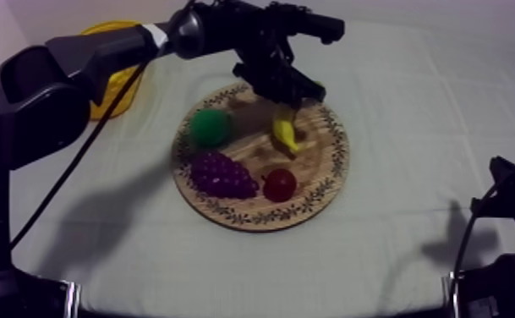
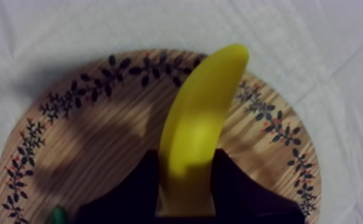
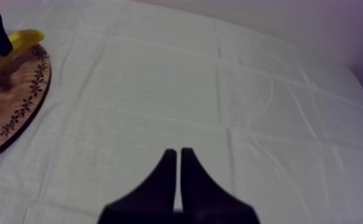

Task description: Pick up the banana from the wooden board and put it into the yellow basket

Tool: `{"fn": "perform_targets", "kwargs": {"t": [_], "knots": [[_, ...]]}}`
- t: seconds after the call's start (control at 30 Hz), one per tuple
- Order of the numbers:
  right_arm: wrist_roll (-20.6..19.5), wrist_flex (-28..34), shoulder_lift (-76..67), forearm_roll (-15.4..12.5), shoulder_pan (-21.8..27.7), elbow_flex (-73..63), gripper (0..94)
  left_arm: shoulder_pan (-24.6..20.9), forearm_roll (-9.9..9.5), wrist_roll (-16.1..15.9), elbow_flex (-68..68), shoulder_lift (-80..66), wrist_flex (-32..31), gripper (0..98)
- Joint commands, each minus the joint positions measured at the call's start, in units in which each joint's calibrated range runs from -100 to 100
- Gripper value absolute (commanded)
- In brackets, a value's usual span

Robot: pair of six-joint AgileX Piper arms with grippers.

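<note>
A counter [image 1: 413, 127] under a grey-white cloth fills the scene, with a pale wall behind its far edge. A round wooden board [image 1: 342, 152] with a patterned rim lies near the middle, well in from every edge of the counter.

The left gripper [image 1: 287, 106] reaches in from the upper left and hangs over the far half of the board. Its black fingers [image 2: 237, 184] pinch the banana [image 1: 285, 135] around its middle. The fruit points down and away over the wood. Whether its lower end touches the board cannot be told.

The yellow basket [image 1: 112, 100] sits at the far left of the counter, apart from the board. A strip of open cloth lies between them, and the left arm passes above the basket and partly covers it.

Three other fruits rest on the left and near parts of the board. The green fruit [image 1: 210, 127] is to the left of the banana, the grapes [image 1: 222, 175] are in front of the green one, and the small red fruit [image 1: 279, 183] is just beside the grapes.

To the right of the board the cloth lies wide and open. The right gripper [image 3: 178, 156] rests low at that side, well away from the board, its fingers pressed together.
</note>
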Motion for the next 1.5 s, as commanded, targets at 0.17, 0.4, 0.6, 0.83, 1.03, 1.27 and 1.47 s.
{"fn": "perform_targets", "kwargs": {"t": [0.17, 0.4, 0.6, 0.83, 1.03, 1.27, 1.47], "knots": [[0.0, 0.0, 0.0, 0.0, 0.0, 0.1, 0.4, 0.2, -1.25, 0.9, -3.9, -3.6, 3.3, 28.3], [0.0, 0.0, 0.0, 0.0, 0.0, 0.1, 0.4, -0.6, -1.88, 1.4, -5.9, -8.6, 5.2, 28.2], [0.0, 0.0, 0.0, 0.0, 0.0, 0.1, 0.4, -2.4, -2.55, 1.5, -5.2, -13.4, 6.4, 28.0], [0.0, 0.0, 0.0, 0.0, 0.0, 0.1, 0.4, -6.5, -3.12, 1.1, -5.7, -18.7, 8.5, 27.9], [0.0, 0.0, 0.0, 0.0, 0.0, 0.1, 0.4, -12.1, -3.28, 0.1, -3.7, -23.3, 9.3, 27.8], [0.0, 0.0, 0.0, 0.0, 0.0, 0.1, 0.4, -19.9, -3.65, -1.5, 1.0, -26.6, 9.2, 27.7], [0.0, 0.0, 0.0, 0.0, 0.0, 0.1, 0.4, -25.6, -3.83, -2.9, 4.3, -27.3, 8.2, 27.6]]}}
